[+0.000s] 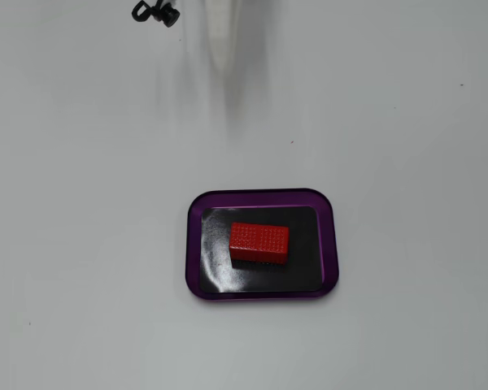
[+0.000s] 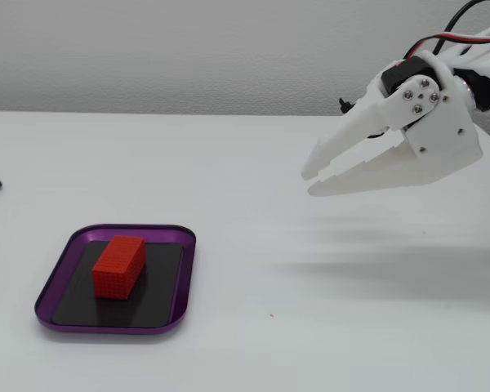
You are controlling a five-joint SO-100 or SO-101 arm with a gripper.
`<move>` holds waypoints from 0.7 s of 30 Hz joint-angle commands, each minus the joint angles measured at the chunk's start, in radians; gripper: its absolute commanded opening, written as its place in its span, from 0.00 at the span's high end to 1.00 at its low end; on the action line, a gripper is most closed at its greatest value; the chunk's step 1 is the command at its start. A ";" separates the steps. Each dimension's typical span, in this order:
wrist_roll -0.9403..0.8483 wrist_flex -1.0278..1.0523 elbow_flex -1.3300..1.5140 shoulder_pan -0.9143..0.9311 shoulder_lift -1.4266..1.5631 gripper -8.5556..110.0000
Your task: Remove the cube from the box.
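Bare lab-like tabletop setup, plain white table [image 2: 229,163], blank grey wall [image 2: 188,49]

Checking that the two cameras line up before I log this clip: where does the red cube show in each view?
A fixed view, looking down: the cube lies below centre, inside the box, long side running left-right.
A fixed view, from the side: the cube sits at lower left in the box, long side running away from the camera.
Shared landmark: the box's purple rim, around the cube in both fixed views.
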 commanded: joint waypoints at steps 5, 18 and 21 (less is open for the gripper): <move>0.143 -0.051 -0.081 0.008 0.046 0.93; 0.153 -0.054 -0.388 0.009 -0.213 0.93; 0.155 -0.054 -0.560 0.009 -0.462 0.93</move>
